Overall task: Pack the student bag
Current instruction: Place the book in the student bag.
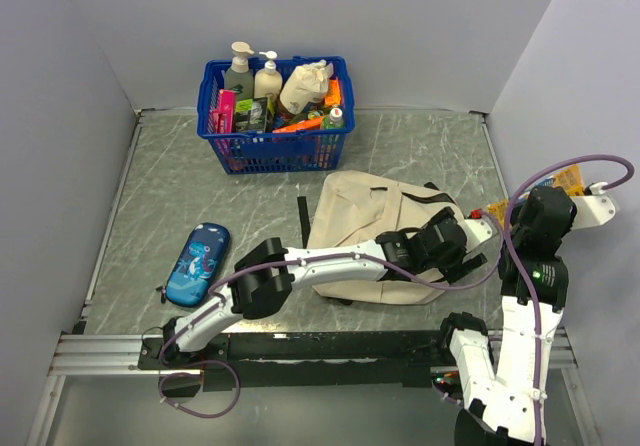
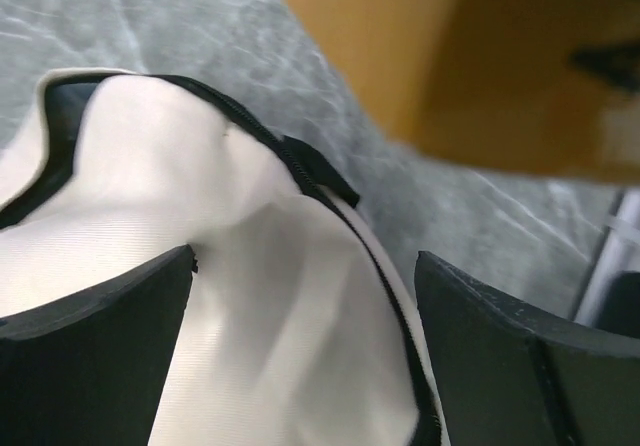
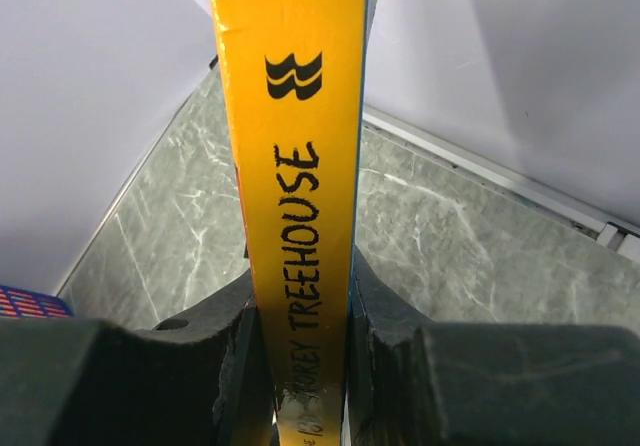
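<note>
The student bag (image 1: 365,224) lies flat right of the table's middle, beige with a black zipper. My left gripper (image 1: 452,243) is over its right edge. In the left wrist view it (image 2: 305,351) is open, its jaws wide apart on either side of a raised fold of the bag's fabric (image 2: 250,266) with the zipper edge (image 2: 315,171). My right gripper (image 1: 545,204) is at the far right, shut on a yellow book (image 1: 568,179). The right wrist view shows its jaws (image 3: 300,366) clamped on the book's spine (image 3: 295,166), which reads "Storey Treehouse". The book also shows blurred in the left wrist view (image 2: 480,56).
A blue plastic basket (image 1: 275,151) full of bottles and packets stands at the back centre. A blue shark-print pencil case (image 1: 197,263) lies at the left. Grey walls close the table on the left, back and right. A black strap (image 1: 302,221) lies left of the bag.
</note>
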Available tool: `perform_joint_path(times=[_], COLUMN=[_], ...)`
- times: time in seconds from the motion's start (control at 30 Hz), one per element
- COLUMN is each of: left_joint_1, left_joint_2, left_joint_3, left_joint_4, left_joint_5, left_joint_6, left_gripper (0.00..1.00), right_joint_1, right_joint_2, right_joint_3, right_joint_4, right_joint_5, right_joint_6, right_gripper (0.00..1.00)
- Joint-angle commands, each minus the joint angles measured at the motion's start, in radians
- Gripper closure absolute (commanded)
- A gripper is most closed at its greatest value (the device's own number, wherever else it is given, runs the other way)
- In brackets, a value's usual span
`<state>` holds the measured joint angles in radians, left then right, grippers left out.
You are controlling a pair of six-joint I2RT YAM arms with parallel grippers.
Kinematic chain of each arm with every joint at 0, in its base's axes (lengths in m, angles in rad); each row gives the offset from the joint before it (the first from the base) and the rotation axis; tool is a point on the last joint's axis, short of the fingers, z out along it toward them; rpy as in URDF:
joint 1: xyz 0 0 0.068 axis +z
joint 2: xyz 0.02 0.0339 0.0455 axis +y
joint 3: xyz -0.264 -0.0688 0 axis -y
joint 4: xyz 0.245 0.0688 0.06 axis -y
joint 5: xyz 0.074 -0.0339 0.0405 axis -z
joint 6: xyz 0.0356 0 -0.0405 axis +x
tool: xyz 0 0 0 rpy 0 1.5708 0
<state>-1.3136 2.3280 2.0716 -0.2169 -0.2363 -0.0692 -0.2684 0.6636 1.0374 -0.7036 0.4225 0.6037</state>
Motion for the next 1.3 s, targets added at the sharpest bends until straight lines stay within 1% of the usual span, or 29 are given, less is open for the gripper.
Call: perform_joint_path(times=[0.0,0.03,0.07,0.1,0.13,0.17,0.2,0.23,0.33,0.4,0.43,0.47,0.57,0.63,0.67,0.8,0.9,0.97,1.03,1.07,1.13,1.17,1.23,1.27], left_joint_1=[-0.001,0.001,0.002,0.005,0.014,0.017,0.017,0.023,0.028,0.028,0.028,0.033,0.057,0.08,0.091,0.158,0.2,0.218,0.254,0.272,0.29,0.31,0.327,0.336], left_joint_2=[0.024,0.025,0.022,0.01,-0.002,-0.015,-0.031,-0.033,-0.025,-0.025,-0.028,-0.032,-0.053,-0.082,-0.097,-0.219,-0.292,-0.343,-0.38,-0.406,-0.426,-0.447,-0.464,-0.475], left_joint_3=[-0.012,-0.008,-0.008,-0.022,-0.037,-0.057,-0.088,-0.096,-0.094,-0.11,-0.116,-0.122,-0.169,-0.203,-0.241,-0.34,-0.384,-0.393,-0.403,-0.401,-0.392,-0.392,-0.392,-0.39], left_joint_4=[0.041,0.037,0.034,0.033,0.045,0.057,0.066,0.062,0.036,0.034,0.034,0.025,0.016,0.022,0.03,0.053,0.057,0.053,0.053,0.042,0.007,-0.002,-0.025,-0.033], left_joint_5=[-0.126,-0.13,-0.126,-0.114,-0.109,-0.115,-0.118,-0.12,-0.115,-0.118,-0.118,-0.117,-0.101,-0.092,-0.089,-0.048,-0.029,-0.005,0.032,0.044,0.096,0.127,0.178,0.221], left_joint_6=[0.097,0.101,0.103,0.095,0.092,0.097,0.098,0.097,0.085,0.083,0.083,0.082,0.075,0.075,0.036,-0.003,-0.027,-0.056,-0.096,-0.106,-0.127,-0.133,-0.141,-0.135], left_gripper=[0.04,0.03,0.08,0.16,0.24,0.44,0.49,0.5,0.49,0.54,0.6,0.74,0.99,0.99,0.99,0.99,0.99,0.99,0.99,0.99,0.99,0.99,0.99,0.99], right_joint_1=[0.008,0.008,0.008,0.006,0.008,0.008,0.008,0.008,0.008,0.008,0.008,0.008,0.008,0.009,0.009,0.008,0.006,0.006,0.006,0.006,0.009,0.021,0.035,0.046], right_joint_2=[-0.038,-0.039,-0.039,-0.041,-0.041,-0.039,-0.041,-0.041,-0.036,-0.035,-0.033,-0.033,-0.027,-0.021,-0.018,-0.006,-0.002,0.005,0.007,0.005,-0.005,-0.012,-0.033,-0.047], right_joint_3=[0.021,0.02,0.021,0.023,0.024,0.027,0.029,0.03,0.033,0.03,0.027,0.02,0.015,0.016,0.019,0.027,0.021,0.021,0.01,0.003,-0.035,-0.052,-0.104,-0.121], right_joint_4=[0.085,0.085,0.084,0.081,0.078,0.078,0.076,0.075,0.075,0.076,0.079,0.081,0.085,0.088,0.092,0.102,0.125,0.134,0.15,0.17,0.202,0.226,0.283,0.317], right_joint_5=[-0.011,-0.013,-0.013,-0.01,-0.007,-0.005,-0.002,-0.002,0.002,0.002,0.002,0.004,0.013,0.018,0.022,0.03,0.009,-0.034,-0.089,-0.164,-0.256,-0.343,-0.419,-0.517], right_joint_6=[0.022,0.024,0.024,0.024,0.024,0.024,0.025,0.027,0.025,0.025,0.027,0.027,0.03,0.028,0.027,0.027,0.033,0.042,0.045,0.045,0.051,0.047,0.06,0.065], right_gripper=[1.0,1.0,1.0,1.0,1.0,1.0,1.0,1.0,1.0,1.0,1.0,1.0,1.0,1.0,1.0,1.0,1.0,1.0,1.0,1.0,1.0,1.0,1.0,1.0])
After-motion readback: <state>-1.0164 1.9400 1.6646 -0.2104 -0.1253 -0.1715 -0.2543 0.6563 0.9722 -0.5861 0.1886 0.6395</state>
